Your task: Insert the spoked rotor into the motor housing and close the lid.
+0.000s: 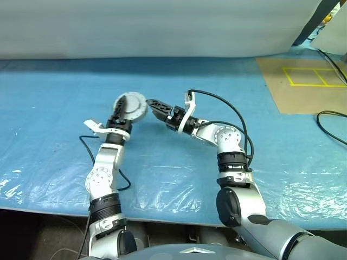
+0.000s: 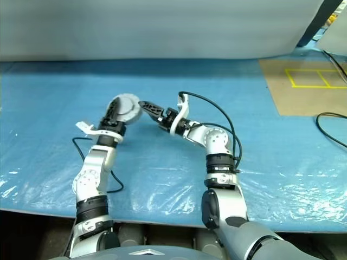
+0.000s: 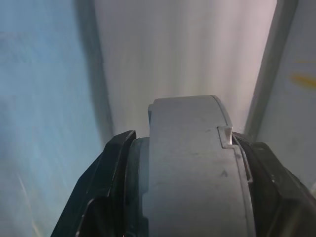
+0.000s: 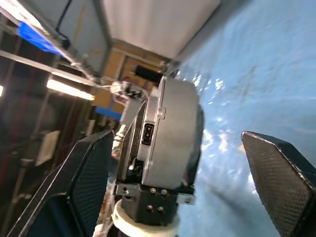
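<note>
Above blue-covered table (image 1: 65, 92): left gripper (image 1: 120, 111) clamps closed motor housing (image 1: 133, 106) edge-on; right gripper (image 1: 153, 105) just beside it, jaws wide, empty.

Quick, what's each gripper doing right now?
Left gripper: closed on the round silver motor unit.
Right gripper: open, holding nothing.

Even, bright overhead light covers the table (image 1: 54, 103), with white glare patches on the crinkled plastic sheet (image 1: 303, 189) along its near edge. Shadows under the arms are soft. The left wrist view is streaked with motion blur; the right wrist view shows lit ceiling strip lights (image 4: 69, 88) against a dim background
</note>
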